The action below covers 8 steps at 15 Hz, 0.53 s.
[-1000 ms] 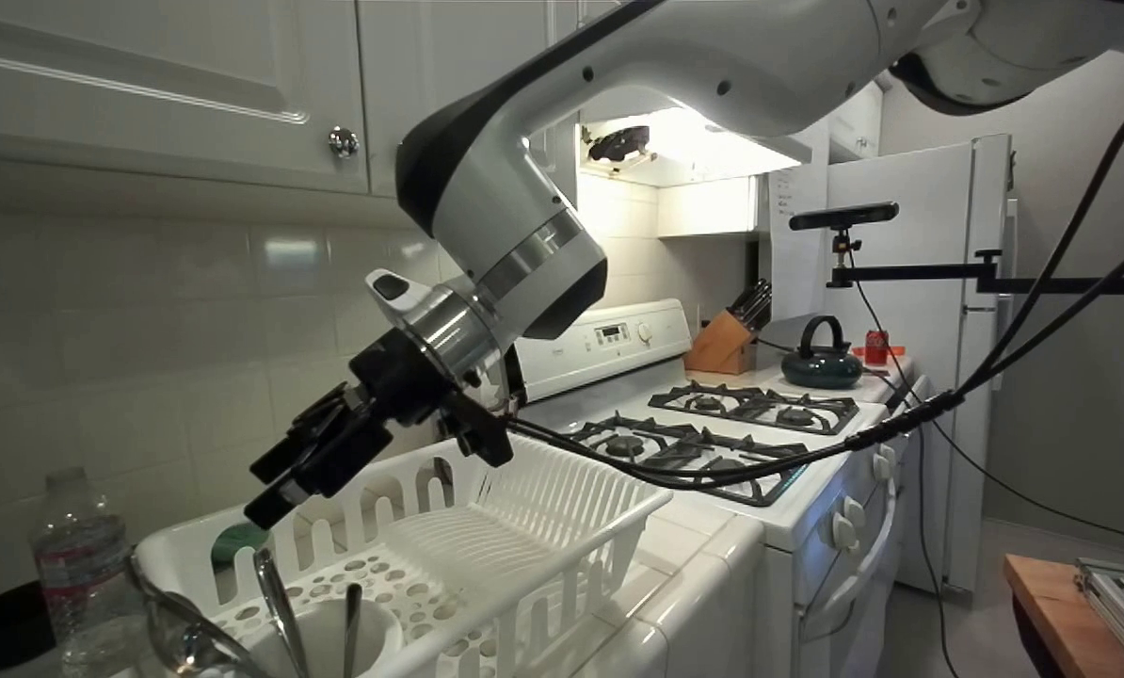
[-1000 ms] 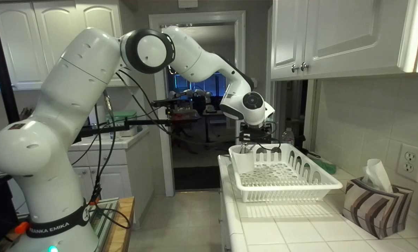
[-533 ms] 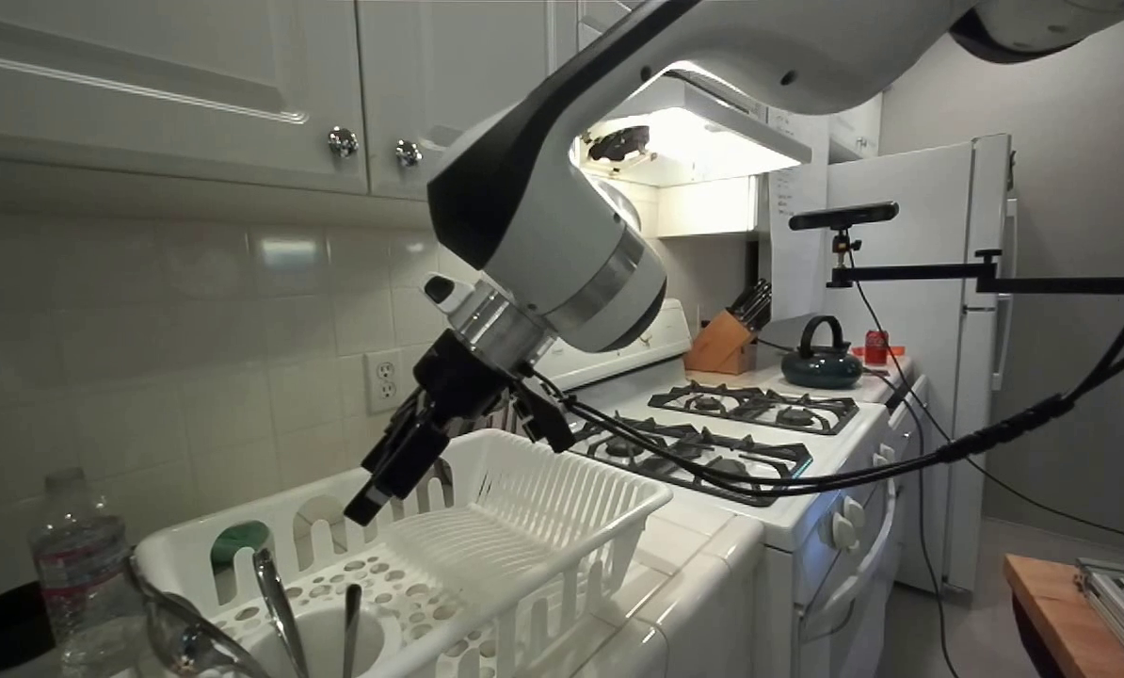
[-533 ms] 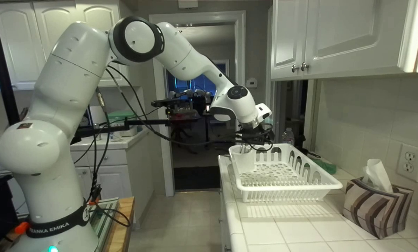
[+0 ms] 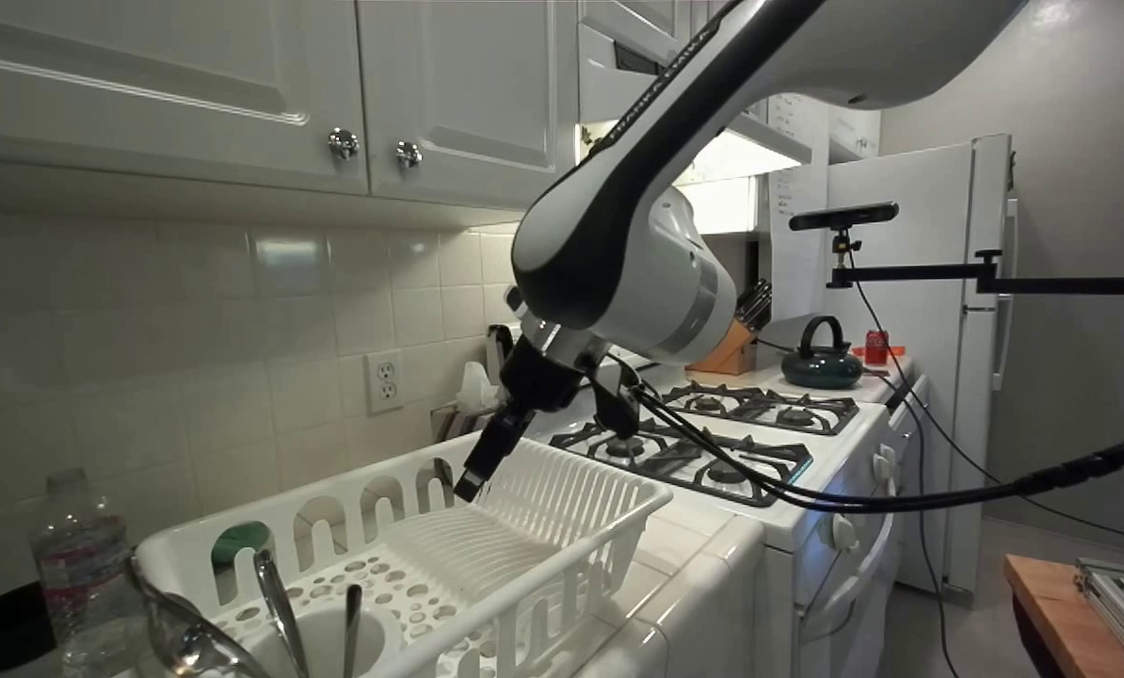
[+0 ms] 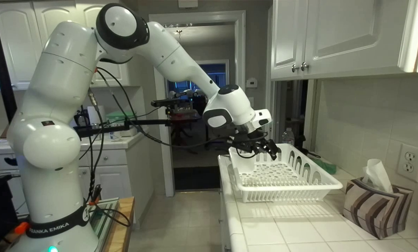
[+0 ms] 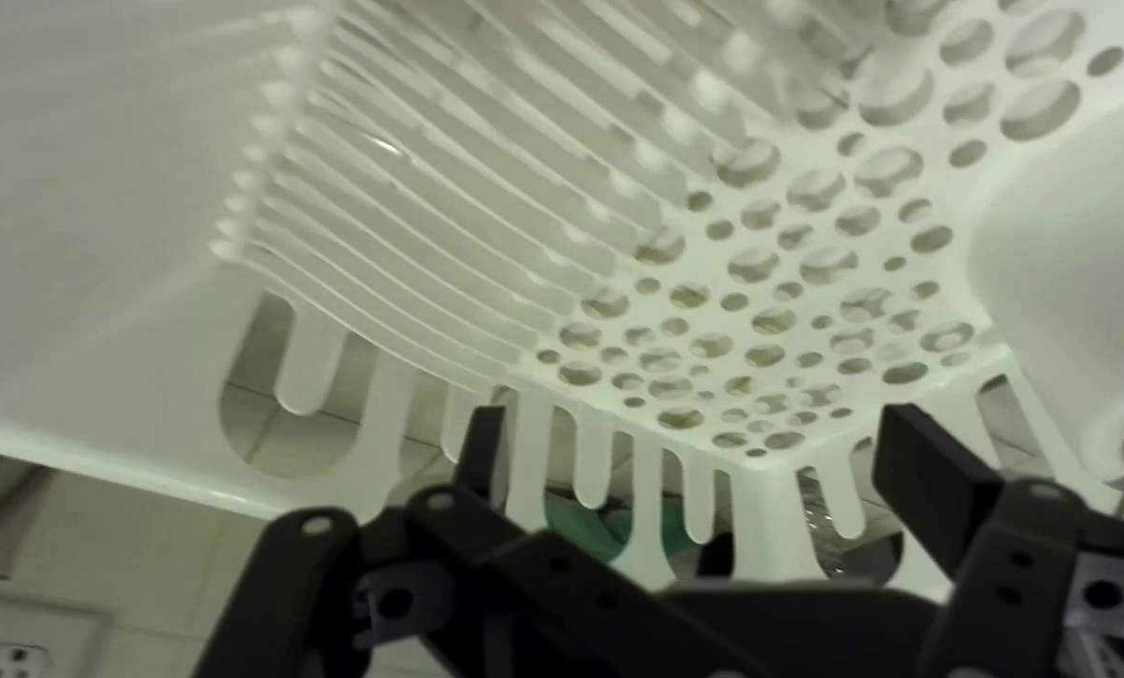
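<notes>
My gripper (image 7: pixel 692 424) is open with nothing between its black fingers. It is tilted down above the white dish rack (image 5: pixel 534 570), and I see no contact. In the exterior views the fingertips (image 5: pixel 468 485) (image 6: pixel 274 153) are over the rack's inside, near the plate slots. The wrist view shows the rack's slotted wall (image 7: pixel 120 377) and holed floor below the fingers. A white cup (image 6: pixel 245 165) stands in the rack's corner, with metal utensils (image 5: pixel 280 603) in it. The cup also shows at the right of the wrist view (image 7: pixel 1080 264).
A clear plastic bottle (image 5: pixel 82 565) and a green cloth (image 6: pixel 326 166) are by the rack. A striped tissue box (image 6: pixel 377 206) stands near the wall. A gas stove (image 5: pixel 713 452), kettle (image 5: pixel 821 365) and knife block (image 5: pixel 727 347) lie beyond. Wall cabinets (image 5: pixel 468 113) hang above.
My gripper has moved along the rack, away from the utensil and bottle end toward the plate slots and stove, while turning. The rack and other objects have not moved.
</notes>
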Each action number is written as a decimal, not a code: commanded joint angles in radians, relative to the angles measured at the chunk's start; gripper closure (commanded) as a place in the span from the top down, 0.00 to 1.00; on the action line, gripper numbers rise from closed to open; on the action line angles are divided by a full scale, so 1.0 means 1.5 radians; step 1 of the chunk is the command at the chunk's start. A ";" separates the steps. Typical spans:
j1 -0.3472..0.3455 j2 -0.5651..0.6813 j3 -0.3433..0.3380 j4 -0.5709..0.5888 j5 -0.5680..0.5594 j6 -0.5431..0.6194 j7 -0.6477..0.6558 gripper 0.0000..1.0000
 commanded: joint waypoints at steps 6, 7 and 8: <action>0.329 0.065 -0.430 -0.004 -0.227 -0.282 0.410 1.00; 0.340 0.062 -0.442 0.008 -0.242 -0.316 0.432 1.00; 0.317 0.015 -0.415 0.012 -0.332 -0.327 0.498 1.00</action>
